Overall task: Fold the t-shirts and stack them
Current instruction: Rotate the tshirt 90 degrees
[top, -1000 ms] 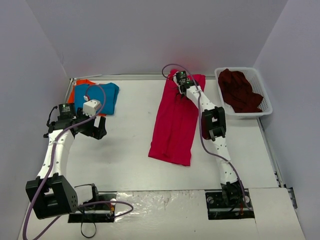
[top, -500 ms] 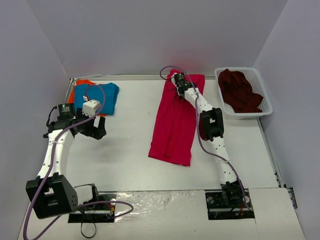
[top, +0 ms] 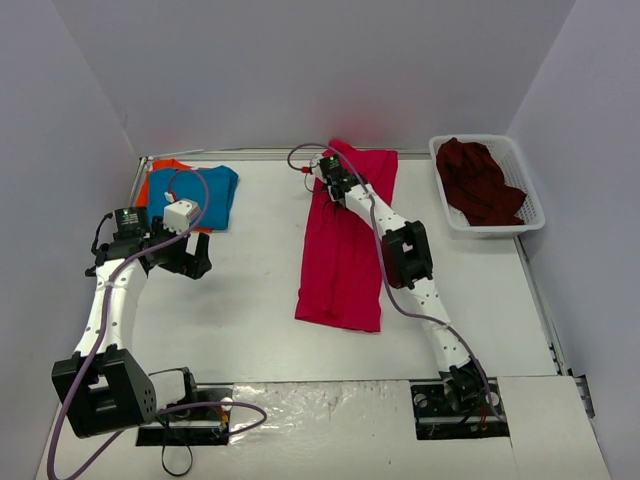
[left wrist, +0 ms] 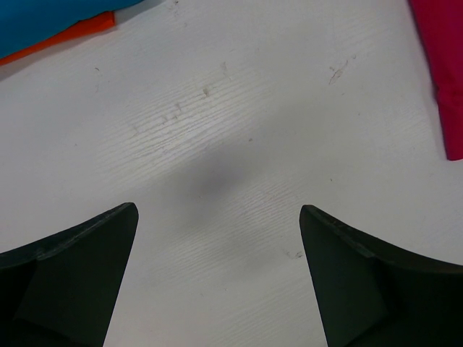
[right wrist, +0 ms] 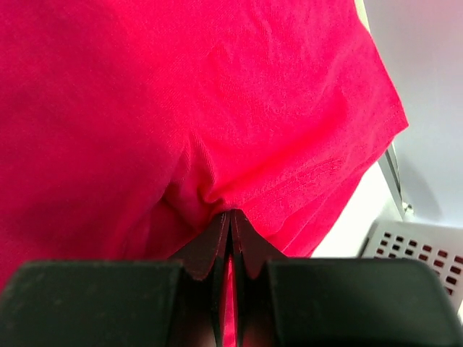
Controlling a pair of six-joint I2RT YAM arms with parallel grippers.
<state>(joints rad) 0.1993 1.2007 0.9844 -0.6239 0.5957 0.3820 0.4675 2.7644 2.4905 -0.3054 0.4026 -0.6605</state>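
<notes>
tabletop (top: 250, 295) | pink t-shirt (top: 340, 270) is lying stretched out mid-tabletop | orange t-shirt (top: 165, 164) sitting far-left corner, blue one (top: 215, 190) resting on it | mesh basket (top: 495, 228) sitting far right

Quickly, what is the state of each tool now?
Left tool: open, holding nothing.
Right tool: closed on the crimson-pink cloth t-shirt.
</notes>
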